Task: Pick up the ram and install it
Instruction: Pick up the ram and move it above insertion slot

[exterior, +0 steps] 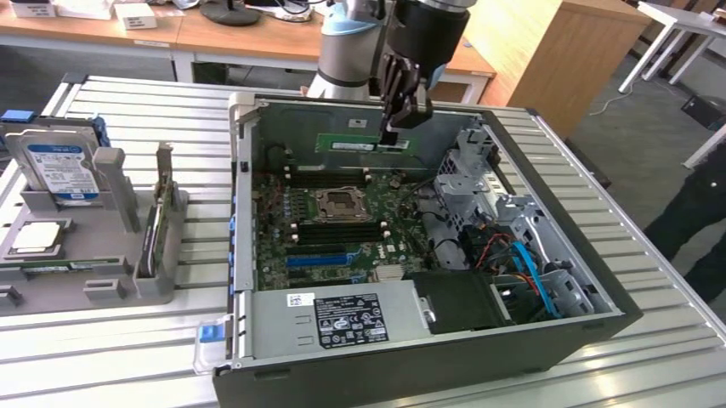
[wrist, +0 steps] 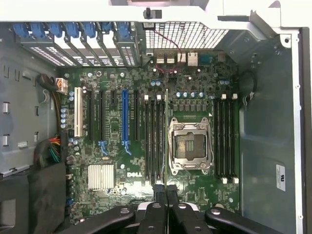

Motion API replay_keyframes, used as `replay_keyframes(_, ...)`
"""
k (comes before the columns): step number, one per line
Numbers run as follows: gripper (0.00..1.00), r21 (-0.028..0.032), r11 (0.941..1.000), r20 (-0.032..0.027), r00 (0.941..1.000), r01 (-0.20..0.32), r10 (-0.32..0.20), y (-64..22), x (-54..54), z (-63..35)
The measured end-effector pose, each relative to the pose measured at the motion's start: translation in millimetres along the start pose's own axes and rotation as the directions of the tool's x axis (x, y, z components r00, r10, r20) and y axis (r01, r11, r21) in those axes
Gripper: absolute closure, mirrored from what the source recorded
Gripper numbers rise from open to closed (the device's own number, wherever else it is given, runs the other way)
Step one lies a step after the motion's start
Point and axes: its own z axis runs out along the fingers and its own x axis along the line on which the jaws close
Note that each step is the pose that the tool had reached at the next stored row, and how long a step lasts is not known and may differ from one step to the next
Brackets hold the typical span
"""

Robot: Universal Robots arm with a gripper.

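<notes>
The ram (exterior: 360,143) is a long green stick held on edge, level, over the far part of the open computer case (exterior: 601,293). My gripper (exterior: 392,136) comes down from above and is shut on the stick's end on the exterior view's right. In the wrist view the ram (wrist: 166,126) shows as a thin edge-on line running out from my gripper (wrist: 166,191). It hangs over the black memory slots (wrist: 153,141) beside the CPU socket (wrist: 189,146), above the board and apart from it.
A second bank of memory slots (wrist: 225,139) lies on the socket's other side. A grey fixture (exterior: 102,280) on the exterior view's left holds a hard drive (exterior: 59,170) and an upright card (exterior: 159,217). The power supply (exterior: 340,321) and drive cage (exterior: 482,174) stand inside the case. A person's dark-trousered legs are at the right edge.
</notes>
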Motion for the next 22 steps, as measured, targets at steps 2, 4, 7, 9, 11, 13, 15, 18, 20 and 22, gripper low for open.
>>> replay_keyframes(2, 0.88, 0.0, 1.0, -0.0001, 1.0, 0.0, 0.0, -0.1, 0.0, 2.5)
replay_keyframes(4, 0.88, 0.0, 1.0, -0.0001, 1.0, 0.0, 0.0, -0.2, 0.0, 5.1)
replay_keyframes(7, 0.88, -0.0001, 1.0, -0.0002, 1.0, 0.0, 0.0, -0.3, -0.1, 8.1)
replay_keyframes(9, 0.88, -0.0001, 1.0, -0.0003, 1.0, 0.0, 0.0, -0.3, -0.1, 8.5)
replay_keyframes(11, 0.88, 0.0, 1.0, -0.0002, 1.0, 0.0, 0.0, -0.3, -0.1, 8.5)
replay_keyframes(13, 0.88, 0.0, 1.0, -0.0001, 1.0, 0.0, 0.0, -0.3, -0.1, 8.6)
replay_keyframes(15, 0.88, 0.0002, 1.0, 0.0003, 1.0, 0.0, 0.0, -0.2, -1.2, 9.0)
replay_keyframes(18, 0.88, 0.0, 1.0, -0.0001, 1.0, 0.0, 0.0, -0.1, -5.0, 9.4)
replay_keyframes(20, 0.88, 0.0, 1.0, -0.0001, 1.0, 0.0, 0.0, -0.1, -6.6, 9.7)
replay_keyframes(22, 0.88, 0.0, 1.0, -0.0001, 1.0, 0.0, 0.0, -0.2, -7.0, 9.7)
